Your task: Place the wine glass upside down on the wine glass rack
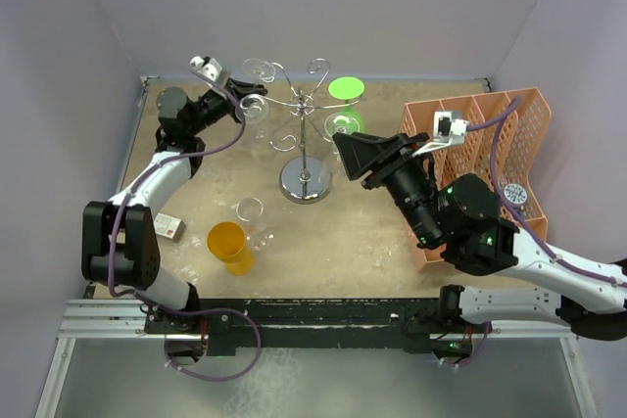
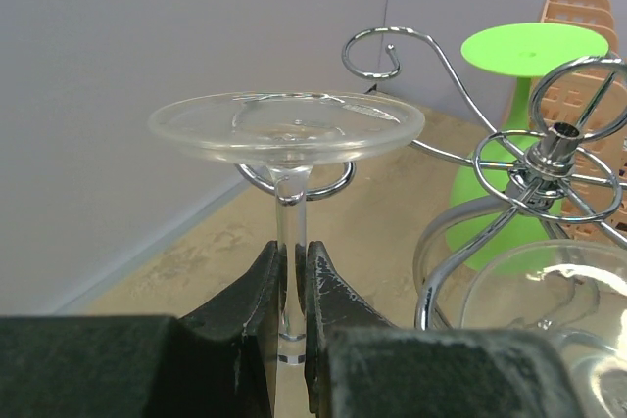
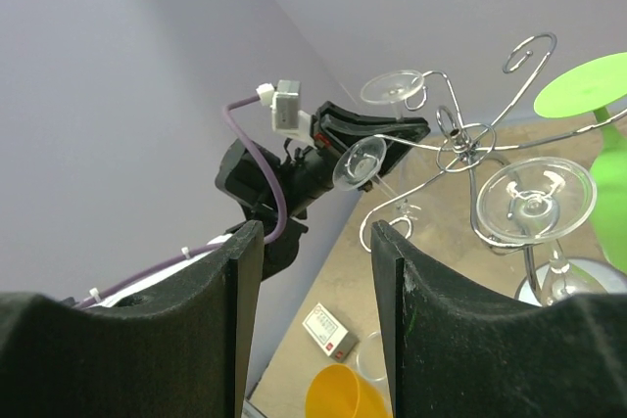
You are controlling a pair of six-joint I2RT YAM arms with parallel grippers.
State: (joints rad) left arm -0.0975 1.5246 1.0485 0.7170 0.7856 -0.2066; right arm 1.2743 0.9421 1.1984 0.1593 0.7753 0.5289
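A clear wine glass (image 2: 286, 124) is upside down, foot on top. My left gripper (image 2: 291, 247) is shut on its stem. The foot sits just above a curled arm of the silver wine glass rack (image 2: 549, 149). From above, the left gripper (image 1: 238, 95) and the glass foot (image 1: 258, 69) are at the rack's (image 1: 305, 144) back left arms. The bowl is hidden below the fingers. My right gripper (image 1: 345, 149) is open and empty just right of the rack post. In its own view (image 3: 315, 232) it looks past the glass (image 3: 392, 88) and the rack (image 3: 460, 139).
A green wine glass (image 1: 345, 90) hangs at the rack's back right. Another clear glass (image 3: 534, 193) hangs on a near arm. An orange lattice organiser (image 1: 490, 144) stands at the right. A yellow cup (image 1: 230, 247), a clear tumbler (image 1: 250, 210) and a small box (image 1: 169, 227) lie front left.
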